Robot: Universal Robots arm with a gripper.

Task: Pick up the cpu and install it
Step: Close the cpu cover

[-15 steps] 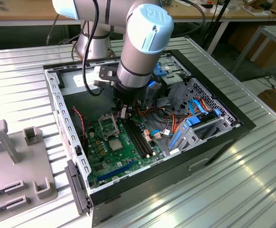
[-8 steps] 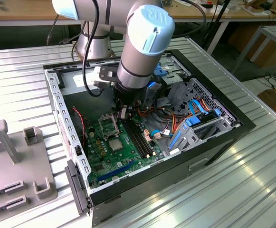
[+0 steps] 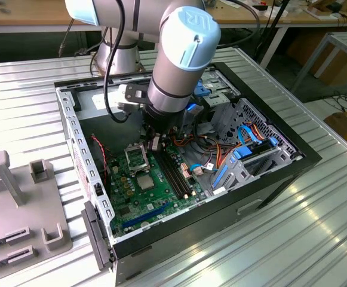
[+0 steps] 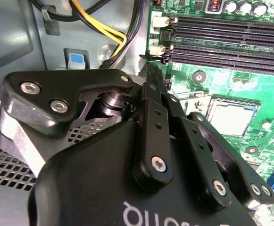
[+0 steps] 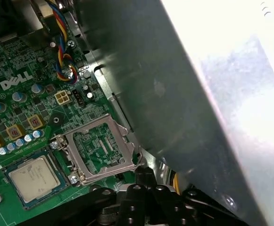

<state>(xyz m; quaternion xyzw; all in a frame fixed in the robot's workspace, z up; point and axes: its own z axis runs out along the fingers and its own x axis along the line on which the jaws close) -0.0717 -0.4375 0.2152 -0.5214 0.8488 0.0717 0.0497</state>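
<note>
The cpu is a small grey-topped square lying flat in its socket on the green motherboard. It also shows in the second wrist view as the cpu, and in the exterior view as the cpu. The hinged silver socket frame stands swung open beside it. My gripper hangs low inside the open computer case, fingers pressed together with nothing between them. In the first wrist view the gripper sits just past the open frame's edge, off to the side of the cpu.
Long black memory slots run beside the socket. Yellow and black cables lie near the grey case wall. Blue cables and a drive cage fill the exterior view's right of the case. A grey fixture stands on the table outside.
</note>
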